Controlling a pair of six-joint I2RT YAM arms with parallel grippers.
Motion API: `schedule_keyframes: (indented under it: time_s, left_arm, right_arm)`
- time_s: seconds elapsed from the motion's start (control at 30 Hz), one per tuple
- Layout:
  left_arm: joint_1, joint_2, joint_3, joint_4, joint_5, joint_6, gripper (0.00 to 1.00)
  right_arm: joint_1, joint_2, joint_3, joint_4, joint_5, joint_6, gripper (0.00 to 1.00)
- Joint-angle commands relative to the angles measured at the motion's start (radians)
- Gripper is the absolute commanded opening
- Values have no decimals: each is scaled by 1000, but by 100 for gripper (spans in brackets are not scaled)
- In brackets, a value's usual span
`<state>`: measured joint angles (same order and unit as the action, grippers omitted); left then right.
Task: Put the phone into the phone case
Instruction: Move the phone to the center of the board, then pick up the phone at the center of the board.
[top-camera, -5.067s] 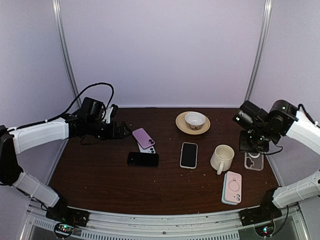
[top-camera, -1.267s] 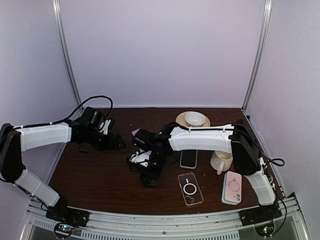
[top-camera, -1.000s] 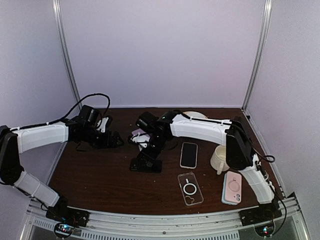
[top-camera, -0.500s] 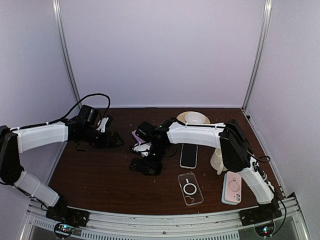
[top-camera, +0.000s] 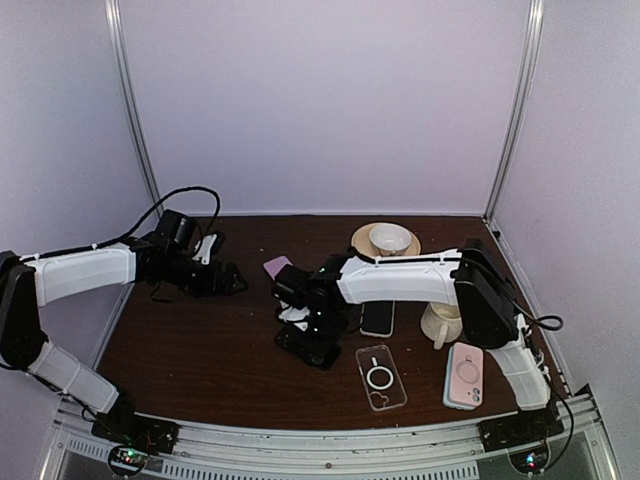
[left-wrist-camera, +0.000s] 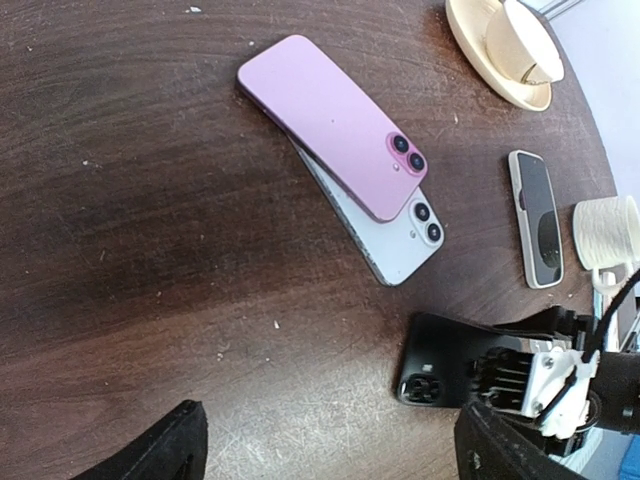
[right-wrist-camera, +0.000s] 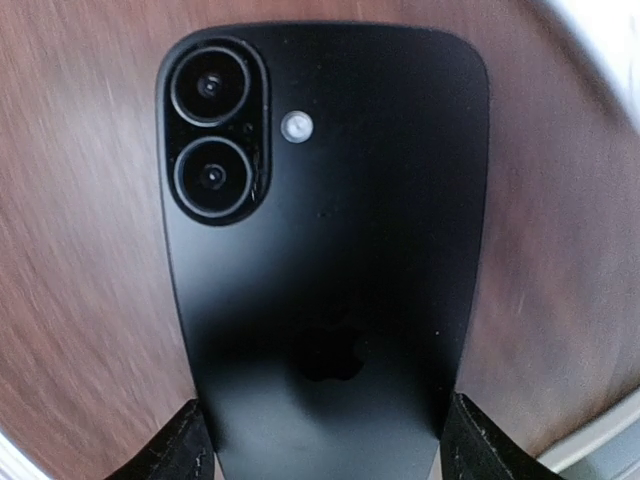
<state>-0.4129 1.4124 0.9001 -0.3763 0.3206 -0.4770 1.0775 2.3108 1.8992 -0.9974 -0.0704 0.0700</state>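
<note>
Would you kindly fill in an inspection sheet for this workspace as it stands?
Surface: dark wooden table, a few pale specks.
Job's things: black phone, back up; clear case lying empty nearby.
Clutter: purple phone overlapping silver phone, screen-up phone, mug, bowl on saucer, pink-cased phone.
Hands: left hand open, empty; right hand gripping black phone's sides.
Cables: black cable looped above left arm.
Surroundings: plain pale walls.

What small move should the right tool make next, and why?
Probably carry the black phone toward the clear case: the right tool already holds the phone by its edges. The clear case lies empty nearby.
</note>
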Motion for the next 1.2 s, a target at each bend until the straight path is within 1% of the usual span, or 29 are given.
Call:
schedule_keyframes:
  time_s: [0.0, 0.1, 0.2, 0.37, 0.4, 0.57, 0.63, 0.8, 1.0, 1.17]
  left_arm:
    - [9, -19, 25, 6, 21, 14, 89]
    - [9, -18, 23, 11, 28, 10, 89]
    - [9, -18, 23, 15, 33, 8, 89]
    - [10, -28, 21, 10, 32, 13, 89]
    - [10, -31, 19, 10, 28, 14, 89]
    - [9, -36, 21, 8, 24, 20, 89]
    - [10, -40, 19, 7, 22, 20, 89]
    - [10, -44, 17, 16, 24, 17, 89]
    - [9, -43, 16, 17, 27, 15, 89]
    - [11, -54, 16, 14, 16, 20, 89]
  right_arm:
    - [25, -96, -153, -192, -83, 114, 59]
    - [43, -131, -219, -206, -142, 145, 63]
    - [58, -117, -219, -210, -146, 151, 70]
    - [55, -21, -102, -249, -60, 167, 96]
    - [55, 2, -73, -256, -51, 165, 99]
    - [53, 90, 37, -266, -41, 161, 99]
    - [53, 109, 72, -277, -14, 167, 99]
    - [49, 127, 140, -251, 28, 171, 97]
    - [43, 149, 200, -239, 31, 152, 97]
    - [43, 139, 168, -258, 21, 150, 87]
